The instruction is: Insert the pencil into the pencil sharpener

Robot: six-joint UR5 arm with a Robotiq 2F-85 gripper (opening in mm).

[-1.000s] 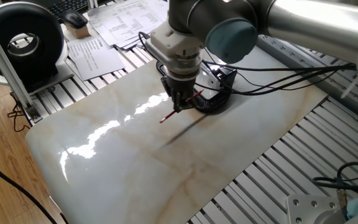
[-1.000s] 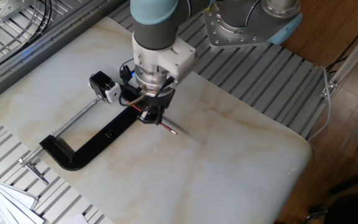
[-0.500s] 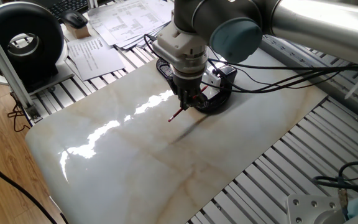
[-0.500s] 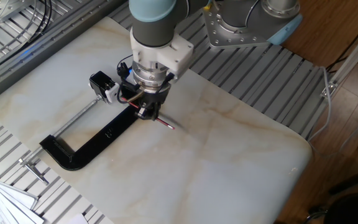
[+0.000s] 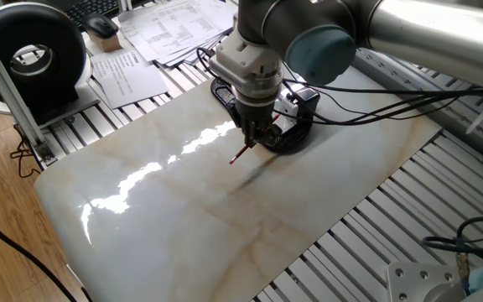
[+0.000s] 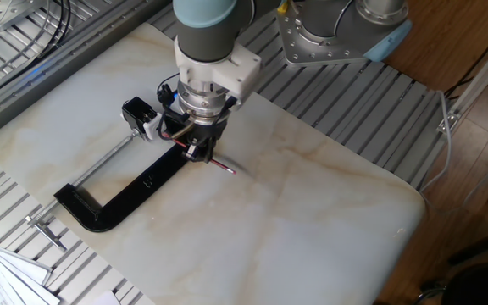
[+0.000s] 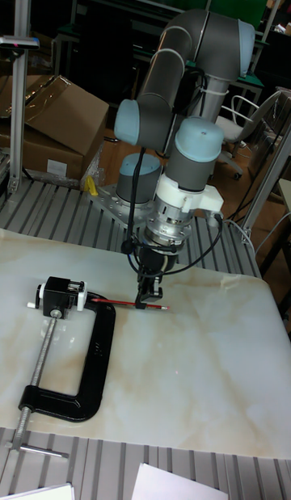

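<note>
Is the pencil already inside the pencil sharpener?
No. In the tall fixed view the pencil, held by the gripper, has its near end stopping short of the pencil sharpener, with a gap between them.

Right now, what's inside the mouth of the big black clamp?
The pencil sharpener sits at the screw end of the black clamp, and the pencil points toward it, held in the gripper. Whether the tip has entered the sharpener cannot be seen.

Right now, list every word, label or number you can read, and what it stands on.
No text here can be read.
Printed sheets behind the table: lines of print, too small to read.
Keyboard: keys too small to read.
Black clamp: a small mark on its arm, which can't be read.
Pencil sharpener, pencil: no markings visible.
</note>
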